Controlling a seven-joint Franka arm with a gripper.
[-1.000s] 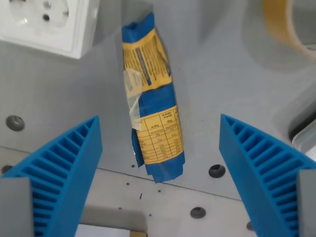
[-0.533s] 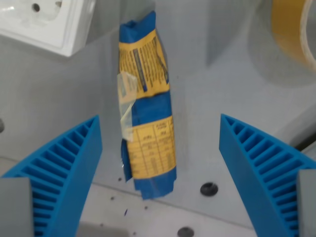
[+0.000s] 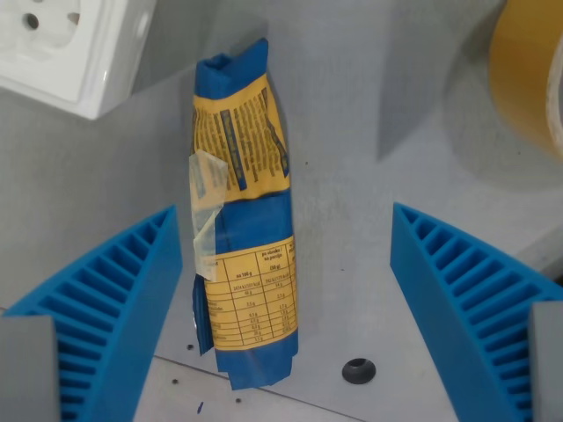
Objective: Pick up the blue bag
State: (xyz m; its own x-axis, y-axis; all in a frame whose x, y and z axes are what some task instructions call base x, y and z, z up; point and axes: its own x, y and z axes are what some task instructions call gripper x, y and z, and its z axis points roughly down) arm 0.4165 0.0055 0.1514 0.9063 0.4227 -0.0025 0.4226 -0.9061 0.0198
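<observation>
Gripper point(image 3: 286, 290) spread wide, fingers point(image 3: 114, 308) either side of bag point(image 3: 242, 220); not touching. Socket point(image 3: 70, 44) upper left, tape roll point(image 3: 528, 70) upper right.

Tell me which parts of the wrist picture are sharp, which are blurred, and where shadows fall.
Wrist view: the blue and yellow printed bag is sharp, its table of figures almost readable; the yellow tape roll at the right edge is blurred and cropped; the white plastic socket is slightly soft; soft shadows lie on the grey table above the open blue ribbed gripper.
</observation>
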